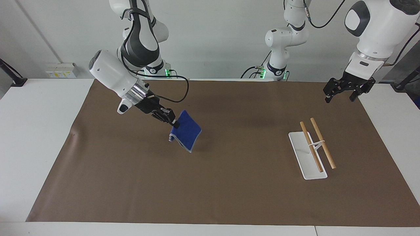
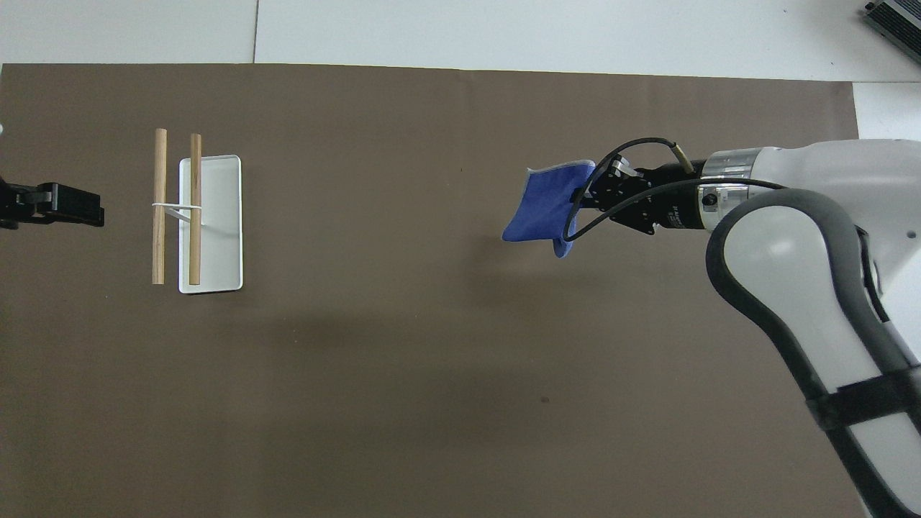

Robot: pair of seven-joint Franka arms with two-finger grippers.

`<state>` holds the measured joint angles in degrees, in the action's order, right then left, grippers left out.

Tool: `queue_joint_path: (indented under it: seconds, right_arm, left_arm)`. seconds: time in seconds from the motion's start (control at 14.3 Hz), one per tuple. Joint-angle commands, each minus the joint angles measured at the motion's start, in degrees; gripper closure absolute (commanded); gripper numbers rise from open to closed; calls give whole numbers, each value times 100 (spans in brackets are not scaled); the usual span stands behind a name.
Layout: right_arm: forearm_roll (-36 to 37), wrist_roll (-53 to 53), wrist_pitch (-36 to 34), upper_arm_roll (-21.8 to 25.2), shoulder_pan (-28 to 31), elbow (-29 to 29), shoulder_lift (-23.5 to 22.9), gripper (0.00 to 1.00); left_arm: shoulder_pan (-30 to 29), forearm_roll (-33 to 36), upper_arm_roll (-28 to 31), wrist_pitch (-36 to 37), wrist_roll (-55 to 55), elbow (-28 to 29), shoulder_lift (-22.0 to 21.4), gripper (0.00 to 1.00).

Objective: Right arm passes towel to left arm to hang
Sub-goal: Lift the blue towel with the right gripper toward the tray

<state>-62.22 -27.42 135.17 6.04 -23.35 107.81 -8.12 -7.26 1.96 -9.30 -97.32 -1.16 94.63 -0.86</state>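
Towel (image 1: pixel 187 131) hangs clamped in right gripper (image 1: pixel 175 124) above the brown mat (image 1: pixel 229 196); left gripper (image 1: pixel 343 90) waits, fingers apart, over the mat's end. No writing is legible.

Illumination is even, diffuse and bright in both views, evidently from overhead sources. Shadows on the large brown table mat (image 1: pixel 229 183) are soft-edged and faint: a blurred dark patch lies beneath the small bright blue cloth towel (image 1: pixel 187 131), and broader dim smudges sit on the mat near the robots. The white rack tray with two wooden dowels (image 1: pixel 310 150) casts only a slight shadow. The white table (image 1: pixel 36 137) reads pale, without clipped glare. Focus is adequate throughout; straight edges stay straight; no motion blur noted.
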Motion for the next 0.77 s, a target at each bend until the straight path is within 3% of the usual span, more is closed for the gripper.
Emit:
queue_joint_path:
  seconds: [0.0,0.42,0.7]
  right_arm:
    - [-920,-351,482,-7,-309,-111,-216,100]
    - [-1986,-1018,1388,-15,-969,-111,-331,100]
    - [-2128,-1116,1670,-24,-1155,-111,-357,100]
  left_arm:
    - [-4,-73,-19,12,37,126,-107,0]
    - [-3,-73,-10,108,19,135,-116,0]
    - [40,-73,-54,38,-585,371,-239,0]
